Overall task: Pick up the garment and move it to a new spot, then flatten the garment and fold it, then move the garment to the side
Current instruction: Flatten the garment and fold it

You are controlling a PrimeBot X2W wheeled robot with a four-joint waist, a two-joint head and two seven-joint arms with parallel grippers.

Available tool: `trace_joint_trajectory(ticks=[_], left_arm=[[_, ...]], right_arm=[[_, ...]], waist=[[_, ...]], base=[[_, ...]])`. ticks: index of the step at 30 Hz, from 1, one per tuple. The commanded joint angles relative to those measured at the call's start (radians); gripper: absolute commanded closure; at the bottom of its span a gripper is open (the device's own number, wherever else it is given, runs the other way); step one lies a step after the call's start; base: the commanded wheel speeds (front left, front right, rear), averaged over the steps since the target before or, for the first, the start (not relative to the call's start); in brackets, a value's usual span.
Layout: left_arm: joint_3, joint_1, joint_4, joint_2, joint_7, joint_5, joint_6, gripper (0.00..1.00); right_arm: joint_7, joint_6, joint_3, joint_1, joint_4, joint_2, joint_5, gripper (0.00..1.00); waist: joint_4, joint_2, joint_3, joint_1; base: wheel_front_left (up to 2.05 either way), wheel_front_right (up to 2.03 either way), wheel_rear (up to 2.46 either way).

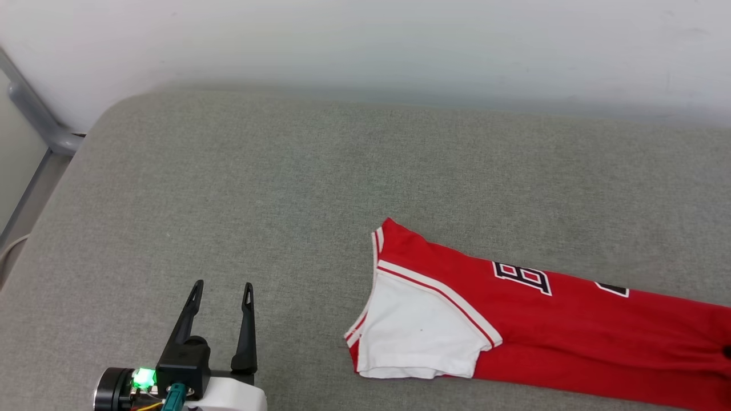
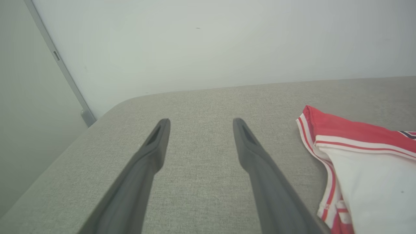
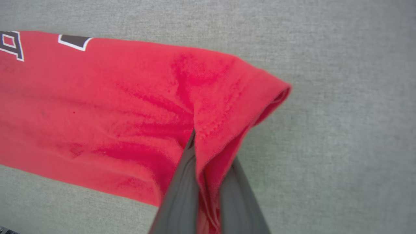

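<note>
- Location of item: the garment (image 1: pixel 514 319) lies as a long, narrow strip on the grey cushion (image 1: pixel 228 171). It is toward the right of the head view, with its white sleeve (image 1: pixel 417 331) uppermost at the near-left end.
- Right claw: the right gripper (image 3: pixel 201 146) is closed on a pinch of red cloth near the hem end of the strip. Fabric bunches into a ridge between the two fingers.
- Risk 1: the bite appears shallow and may catch only the top layer. If so, a lift would peel that layer away and let the strip fall open.
- Risk 2: the grip sits at one end only. In my judgement, dragging from there would pull the far end along the cushion, wrinkle it and displace the sleeve.
- Risk 3: the cloth could slip out of the narrow pinch under its own weight if it is raised quickly.
- Left claw: the left gripper (image 1: pixel 223 285) is fully spread and holds nothing.
- Pose, left arm: it hovers low over bare cushion at the lower left. Its fingers point forward toward the wall (image 2: pixel 208 39), and it stands apart from the sleeve end.
- Pose, right arm: the fingers angle down onto the cloth from the near side.
- Note: whether the right fingertips touch the cushion beneath cannot be determined.
</note>
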Motion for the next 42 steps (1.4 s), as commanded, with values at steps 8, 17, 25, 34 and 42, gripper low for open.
trace_joint_trajectory(ticks=[8, 17, 25, 34, 42], left_arm=[[0.021, 0.030, 0.009, -0.008, -0.002, 0.025, -0.027, 0.00], [0.027, 0.036, 0.013, -0.022, -0.002, 0.042, -0.049, 0.00], [0.019, 0.007, 0.016, -0.038, -0.002, 0.051, -0.064, 0.00], [0.002, -0.037, 0.027, -0.058, -0.002, 0.060, -0.079, 0.00], [-0.003, -0.082, 0.037, -0.073, -0.002, 0.061, -0.089, 0.00]], right_arm=[[0.019, -0.002, 0.008, 0.025, -0.074, -0.035, 0.030, 1.00], [0.080, -0.002, 0.014, 0.039, -0.295, 0.015, 0.027, 1.00], [0.183, -0.002, 0.040, -0.045, -0.427, 0.133, -0.042, 1.00], [0.260, -0.002, 0.184, -0.215, -0.417, 0.257, -0.109, 1.00], [0.184, -0.002, 0.375, -0.422, -0.218, 0.408, -0.176, 1.00]], waist=[[-0.023, -0.0001, -0.033, 0.0000], [-0.028, -0.0001, -0.047, 0.0000], [-0.006, -0.0001, -0.019, 0.0000], [0.031, -0.0001, 0.028, 0.0000], [0.057, -0.0001, 0.087, 0.0000]], base=[[0.00, 0.00, 0.00], [0.00, 0.00, 0.00], [0.00, 0.00, 0.00], [0.00, 0.00, 0.00], [0.00, 0.00, 0.00]])
